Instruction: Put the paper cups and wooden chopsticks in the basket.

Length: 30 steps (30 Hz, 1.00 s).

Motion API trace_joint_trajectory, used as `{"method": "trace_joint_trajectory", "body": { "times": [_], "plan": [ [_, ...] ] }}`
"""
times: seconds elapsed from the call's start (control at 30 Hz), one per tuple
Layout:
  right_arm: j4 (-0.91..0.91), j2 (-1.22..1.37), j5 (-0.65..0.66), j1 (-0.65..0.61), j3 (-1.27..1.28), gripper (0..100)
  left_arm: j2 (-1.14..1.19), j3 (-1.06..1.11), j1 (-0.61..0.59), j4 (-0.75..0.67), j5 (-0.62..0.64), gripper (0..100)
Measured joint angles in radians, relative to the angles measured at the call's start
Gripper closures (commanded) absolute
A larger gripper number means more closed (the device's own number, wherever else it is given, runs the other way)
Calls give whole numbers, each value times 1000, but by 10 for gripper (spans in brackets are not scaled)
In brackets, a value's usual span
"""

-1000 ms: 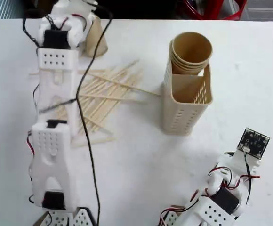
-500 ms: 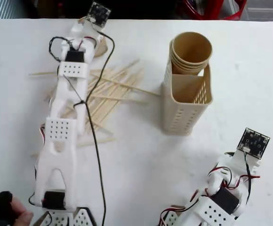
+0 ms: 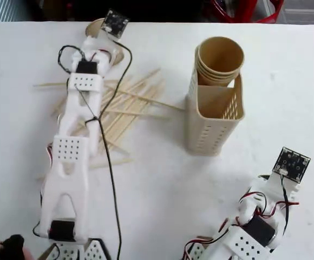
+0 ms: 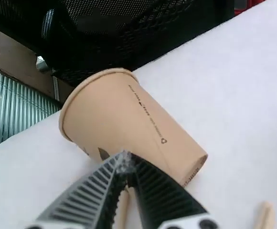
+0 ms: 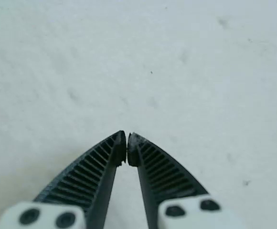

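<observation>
Just past left tool (image 4: 125,158), toppled paper cup (image 4: 129,114)

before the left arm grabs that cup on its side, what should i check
1. Tan paper cup lies on its side on the white table, just past the left gripper: ok.
2. Left gripper open for a grasp: not ok, shut.
3. Beige perforated plastic basket upright, near compartment free: ok; stacked paper cups fill the far one.
4. Thin wooden chopsticks in basket: not ok, scattered on table.
5. Right gripper out of the way: ok, shut over bare table.
</observation>
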Motion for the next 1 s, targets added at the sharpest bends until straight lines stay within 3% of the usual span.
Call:
{"method": "trace_joint_trajectory", "body": {
  "times": [0.37, 0.6, 0.7, 0.83, 1.0],
  "plan": [
    [0, 0, 0, 0, 0, 978, 2, -5, 3, 275, 0, 976],
    [0, 0, 0, 0, 0, 978, 3, -315, 2, 709, 0, 976],
    [0, 0, 0, 0, 0, 978, -40, -371, 2, 815, 0, 976],
    [0, 0, 0, 0, 0, 978, -101, -382, 2, 786, 0, 976],
    [0, 0, 0, 0, 0, 978, -84, -388, 2, 543, 0, 976]
  ]
}}
